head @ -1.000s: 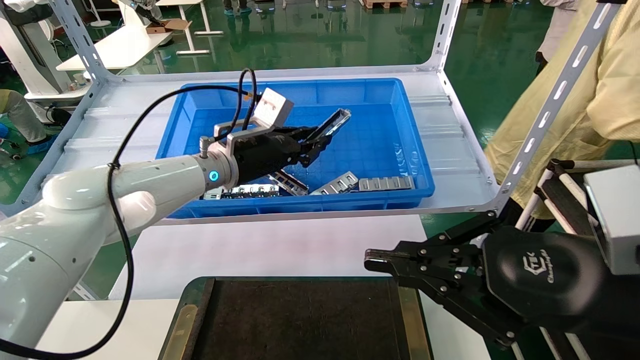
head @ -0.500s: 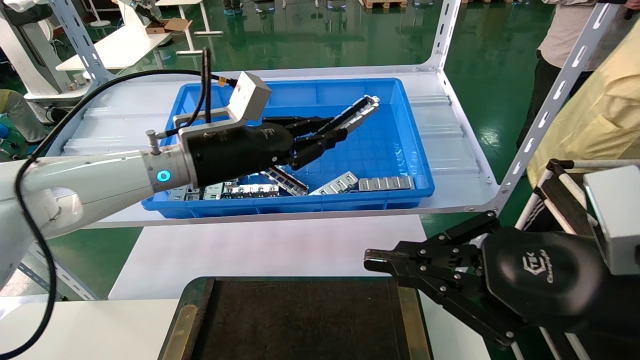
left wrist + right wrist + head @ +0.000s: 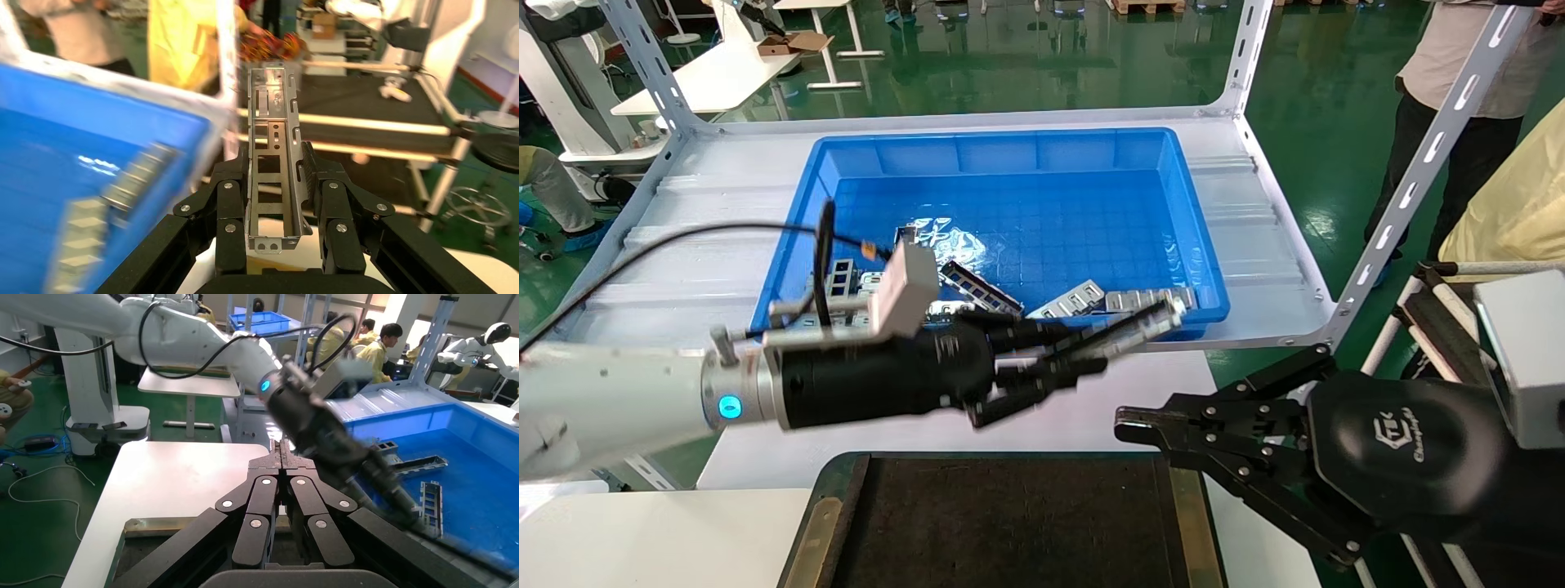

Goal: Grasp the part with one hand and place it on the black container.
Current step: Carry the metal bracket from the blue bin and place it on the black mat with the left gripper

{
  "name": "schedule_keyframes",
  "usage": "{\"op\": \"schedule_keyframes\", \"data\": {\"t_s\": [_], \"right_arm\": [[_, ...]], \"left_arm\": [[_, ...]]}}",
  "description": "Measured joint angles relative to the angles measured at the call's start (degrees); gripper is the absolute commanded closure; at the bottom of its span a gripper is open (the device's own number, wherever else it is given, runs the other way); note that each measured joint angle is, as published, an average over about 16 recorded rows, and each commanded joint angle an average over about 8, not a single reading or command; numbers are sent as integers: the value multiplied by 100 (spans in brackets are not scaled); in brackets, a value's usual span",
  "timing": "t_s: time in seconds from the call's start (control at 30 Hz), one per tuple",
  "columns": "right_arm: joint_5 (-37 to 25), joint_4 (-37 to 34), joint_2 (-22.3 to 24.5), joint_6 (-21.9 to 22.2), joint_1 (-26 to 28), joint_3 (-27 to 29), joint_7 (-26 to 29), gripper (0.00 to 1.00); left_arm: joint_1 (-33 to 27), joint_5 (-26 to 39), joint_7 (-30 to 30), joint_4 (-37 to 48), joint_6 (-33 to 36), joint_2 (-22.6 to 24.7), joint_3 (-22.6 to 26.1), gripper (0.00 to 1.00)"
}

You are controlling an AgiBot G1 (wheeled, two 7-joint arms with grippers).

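left hand (image 3: 1042, 367) sits out over the white worktop (image 3: 911, 408), between the blue bin (image 3: 1009, 155) on the far shelf and the black tray (image 3: 1009, 523) at the near edge. its jaws are clamped on the part (image 3: 1144, 325), a long narrow metal trough. in the left wrist view the trough (image 3: 274, 165) runs straight out between the two finger pads (image 3: 229, 202), gripped near one end, open side up, cut-outs showing, most of its length sticking out past the fingertips.

in the head view the free end of the trough points right and slightly far, overlapping the bin's near rim. part is in the air, touching nothing but the hand.

right hand (image 3: 1140, 429) is parked at the right, just beside the tray's far right corner, jaws pressed together on nothing; right wrist view shows the two fingers (image 3: 260, 499) meeting at the tips.

other metal plates (image 3: 1107, 298) lie loose on the bin floor near its front wall. a person (image 3: 1459, 98) stands far right, behind the shelf post.

step in hand, as i read it: carry phase, pick done, placing not yet done. the next move calls for bringing the hand nearer, over the tray's dark floor, lowering until the trough is close to flat, then opening the jaws. watch the overhanging end near the parked right hand, and the brass-coloured side strips (image 3: 817, 531).
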Motion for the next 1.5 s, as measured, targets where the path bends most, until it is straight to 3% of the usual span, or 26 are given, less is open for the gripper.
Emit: {"op": "schedule_keyframes", "data": {"t_s": [0.3, 0.63, 1.07, 1.5], "right_arm": [[0, 0, 0, 0, 0, 0, 0, 100], [0, 0, 0, 0, 0, 0, 0, 100], [0, 0, 0, 0, 0, -1, 0, 100], [1, 0, 0, 0, 0, -1, 0, 100]], "left_arm": [[1267, 64, -486, -1607, -1136, -513, 152, 100], [2656, 216, -1149, -2758, -3402, -649, 363, 100], [3512, 239, -1887, -3072, -6244, 41, 625, 100], [3688, 107, -2153, -2829, -7798, 839, 785, 100]]}}
